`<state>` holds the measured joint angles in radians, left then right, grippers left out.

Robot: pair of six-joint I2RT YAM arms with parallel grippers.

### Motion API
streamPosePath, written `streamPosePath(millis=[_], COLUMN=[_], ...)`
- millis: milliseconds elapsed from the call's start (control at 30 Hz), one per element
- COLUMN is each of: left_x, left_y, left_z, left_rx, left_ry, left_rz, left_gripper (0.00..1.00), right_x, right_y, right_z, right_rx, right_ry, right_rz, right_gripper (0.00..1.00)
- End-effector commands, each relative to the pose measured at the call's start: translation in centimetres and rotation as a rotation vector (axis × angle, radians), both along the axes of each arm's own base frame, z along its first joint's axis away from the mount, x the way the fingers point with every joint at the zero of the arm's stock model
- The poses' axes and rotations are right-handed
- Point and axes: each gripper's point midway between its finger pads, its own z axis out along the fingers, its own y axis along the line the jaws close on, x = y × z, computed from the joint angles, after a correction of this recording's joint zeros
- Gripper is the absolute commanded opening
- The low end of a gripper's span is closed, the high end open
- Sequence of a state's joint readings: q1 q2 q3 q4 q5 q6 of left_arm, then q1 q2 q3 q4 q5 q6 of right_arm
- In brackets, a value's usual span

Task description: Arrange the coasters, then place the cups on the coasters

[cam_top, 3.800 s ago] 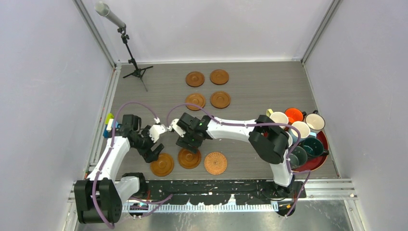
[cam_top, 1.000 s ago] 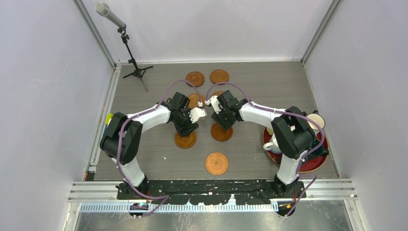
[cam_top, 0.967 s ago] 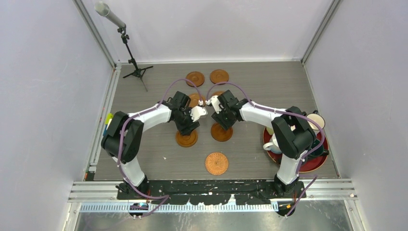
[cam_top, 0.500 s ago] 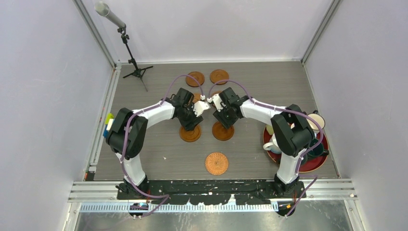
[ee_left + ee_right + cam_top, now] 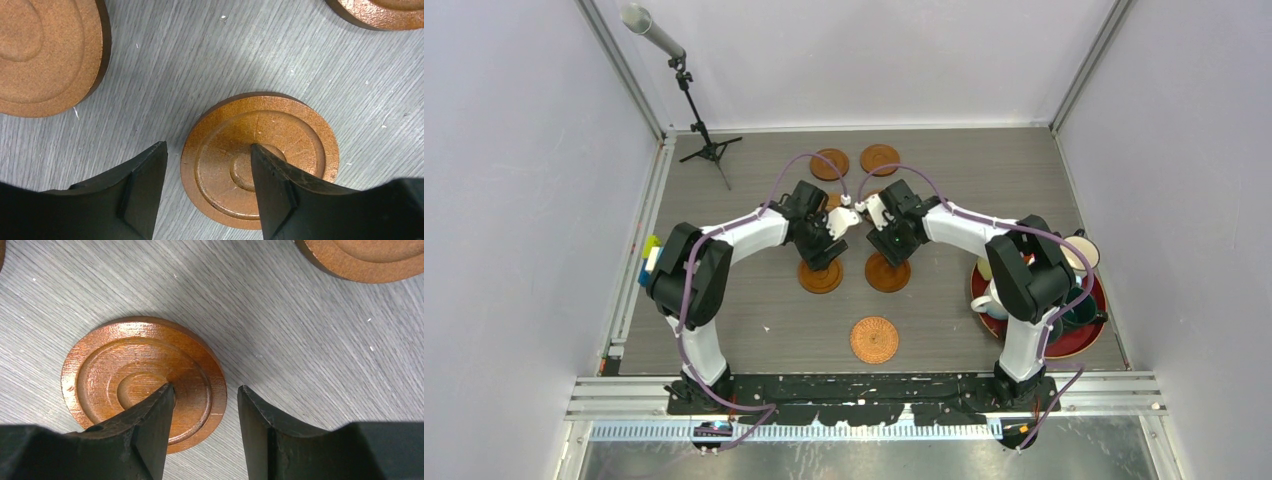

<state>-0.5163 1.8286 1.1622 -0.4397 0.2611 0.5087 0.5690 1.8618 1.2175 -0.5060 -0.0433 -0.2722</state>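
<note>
The left claw [image 5: 207,150] stands with its jaws apart over the left coaster [image 5: 295,130], which lies flat on the counter [image 5: 984,180]. It holds nothing. One finger is above the middle of the disc and the other is just outside its rim, with a strip of bare counter between them. So the coaster lies off to the side of the claw that faces the other arm, not centred between the jaws. I cannot tell if the inner finger touches the wood.

Closer to the arm bases, the woven coaster [image 5: 874,339] lies alone, between the two arms. It is round, so it has no long axis to line up with. I judge it a little nearer to the right claw [image 5: 205,389].

That claw mirrors the first one. It is also open and empty. One finger is above the right coaster [image 5: 125,365] and the other just past its rim, so this disc lies toward the left arm. The two coasters sit side by side, near each other but apart.

At the far right the cups [image 5: 1081,252] stand on the red tray [image 5: 1069,345].

In the top view the wrists cover most of the coasters behind them. In both wrist views the neighbour coasters [image 5: 45,55] are cut off by the frame. The right arm hides part of the tray, so the cups cannot be counted.
</note>
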Motion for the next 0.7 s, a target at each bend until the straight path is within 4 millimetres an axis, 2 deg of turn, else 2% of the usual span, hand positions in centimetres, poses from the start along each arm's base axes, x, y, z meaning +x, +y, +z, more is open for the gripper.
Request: streamPosePath(millis=[0, 233, 400, 533, 667], left_x=[1.4, 0.5, -2.2, -5.6, -9.3], left_y=[-0.9, -1.7, -2.3, -2.9, -4.8], left_z=[2.0, 6.5, 10.1, 10.6, 9.6], left_rx=[-0.047, -0.145, -0.229, -0.22, -0.187], left_ry=[-0.075, -0.099, -0.086, -0.068, -0.049], left_rz=[0.005, 0.021, -0.014, -0.086, -0.188], left_gripper=[0.65, 0.72, 0.81, 0.85, 0.86], right_x=[0.1, 0.0, -1.7, -3.5, -4.5], right_y=[-0.4, 1.0, 1.1, 0.5, -0.9], right_z=[0.4, 5.1, 9.0, 11.6, 12.9], right_rx=[0.004, 0.109, 0.18, 0.223, 0.238], right_ry=[0.011, -0.041, -0.058, -0.079, -0.084], right_rz=[-0.023, 0.021, 0.055, 0.058, 0.018], right_gripper=[0.56, 0.61, 0.67, 0.73, 0.74])
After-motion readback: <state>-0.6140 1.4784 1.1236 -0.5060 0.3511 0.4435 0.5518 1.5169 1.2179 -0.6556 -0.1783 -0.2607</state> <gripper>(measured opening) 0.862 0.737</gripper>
